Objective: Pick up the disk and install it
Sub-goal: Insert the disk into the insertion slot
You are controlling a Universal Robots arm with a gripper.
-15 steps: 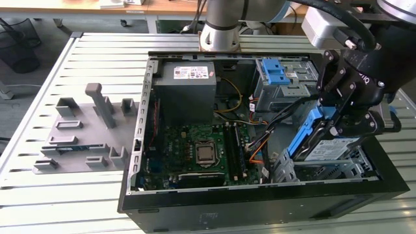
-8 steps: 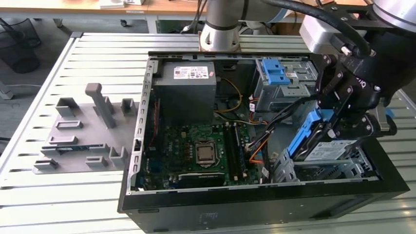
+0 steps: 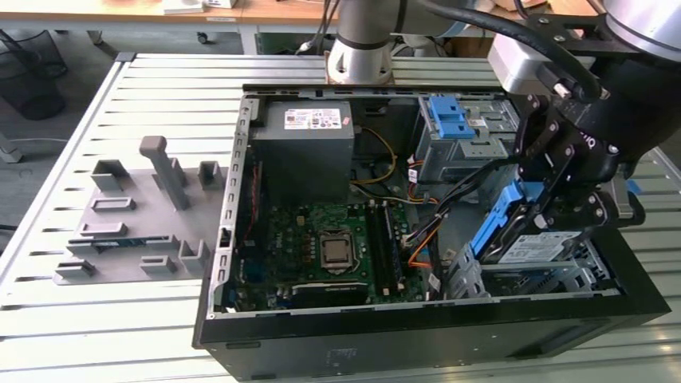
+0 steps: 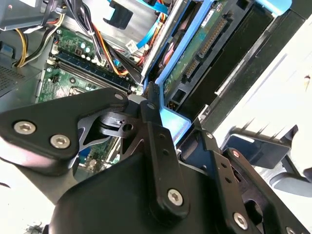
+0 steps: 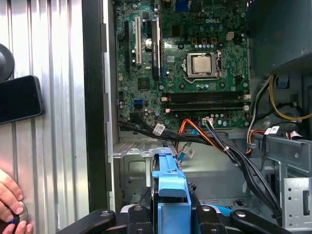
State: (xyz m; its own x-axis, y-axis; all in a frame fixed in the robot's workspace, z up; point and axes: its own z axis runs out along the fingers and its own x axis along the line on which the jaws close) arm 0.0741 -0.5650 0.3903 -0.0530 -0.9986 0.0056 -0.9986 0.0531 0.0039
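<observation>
One disk, gripped by its blue frame in the closed end effector, hangs tilted over the drive cage, seemingly to slide in.

**Robotics lab workbench**

Robot arm column rises at the back of a slotted aluminium table. An opened desktop computer case and a grey parts fixture sit on it. Wooden desks and a black bin stand behind.

In the exterior view the arm hides the upper part of the disk, and its label is too small to read. The first wrist view's edge cuts off a hand.
</observation>
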